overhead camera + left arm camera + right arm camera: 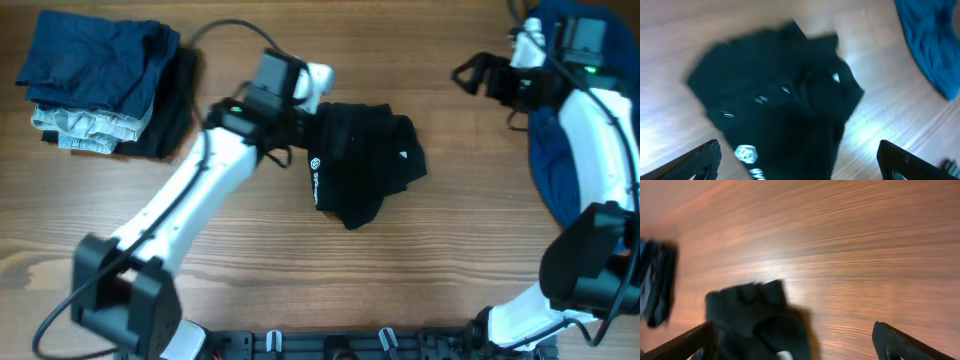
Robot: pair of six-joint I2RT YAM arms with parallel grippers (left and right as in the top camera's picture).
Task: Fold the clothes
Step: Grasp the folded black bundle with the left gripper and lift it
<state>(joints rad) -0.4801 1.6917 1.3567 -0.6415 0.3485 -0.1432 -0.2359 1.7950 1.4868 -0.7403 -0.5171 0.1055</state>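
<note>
The black shirt [365, 160] lay near the middle of the counter [420, 260] in a rumpled, half-doubled heap. White logo lettering ran down its left side and one flap stuck out toward the right. It was neither flat nor squared, so I judged its fold to be barely begun.

The left pincer [800, 167] hung over the shirt's left part with its fingers [700, 160] spread wide and nothing gripped. The wrist view was blurred, but the tips were well above the cloth.

The right pincer [470, 72] was well apart from the shirt, near the far right of the counter above bare wood. It was also spread wide and held nothing. A blue garment [545, 160] lay bunched just beside and under that arm, apparently waiting its turn. At the far left corner sat a stack of folded clothes [100, 85], which looked finished.

The step in hand seemed to be the approach for a first grasp on the black shirt. The next move would likely call for the left pincer to drop onto a single edge or corner and close on one layer only. The right arm would need to come across to take the opposite edge, so the heap could be pulled flat before any fold.
</note>
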